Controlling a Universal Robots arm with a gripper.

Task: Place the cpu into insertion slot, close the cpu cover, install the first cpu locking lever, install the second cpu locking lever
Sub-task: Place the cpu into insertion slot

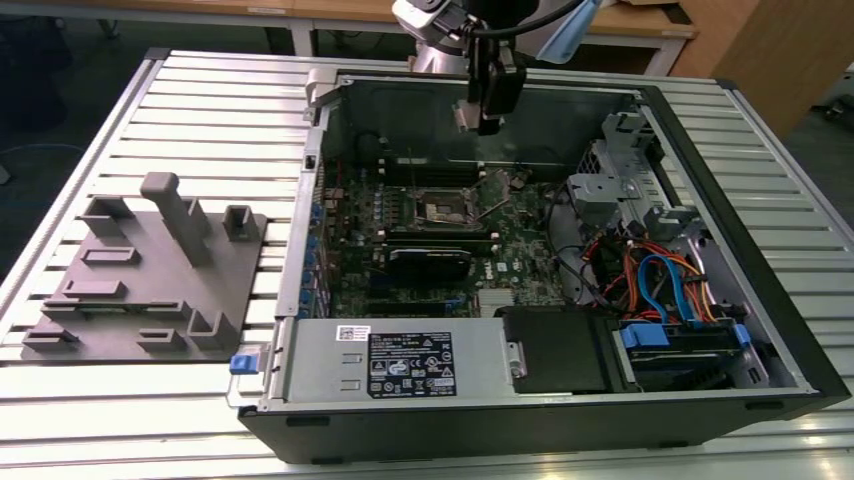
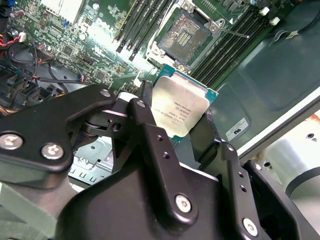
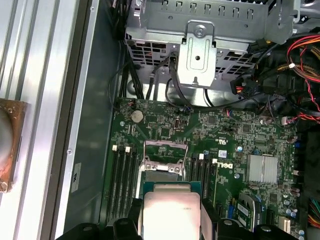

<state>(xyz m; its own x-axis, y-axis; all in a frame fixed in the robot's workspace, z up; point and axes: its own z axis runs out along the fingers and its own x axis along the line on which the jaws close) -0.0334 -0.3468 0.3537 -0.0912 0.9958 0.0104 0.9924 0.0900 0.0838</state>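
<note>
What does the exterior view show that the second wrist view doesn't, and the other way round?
The exterior view takes in the grey fixture plate on the slatted table, and the whole open computer case. The second wrist view brings the cpu close up, silver top showing, clamped at its edges by the gripper. Both share the motherboard with the open insertion slot.

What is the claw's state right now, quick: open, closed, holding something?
Claw: closed on the cpu, which is held clear of the empty insertion slot.
</note>
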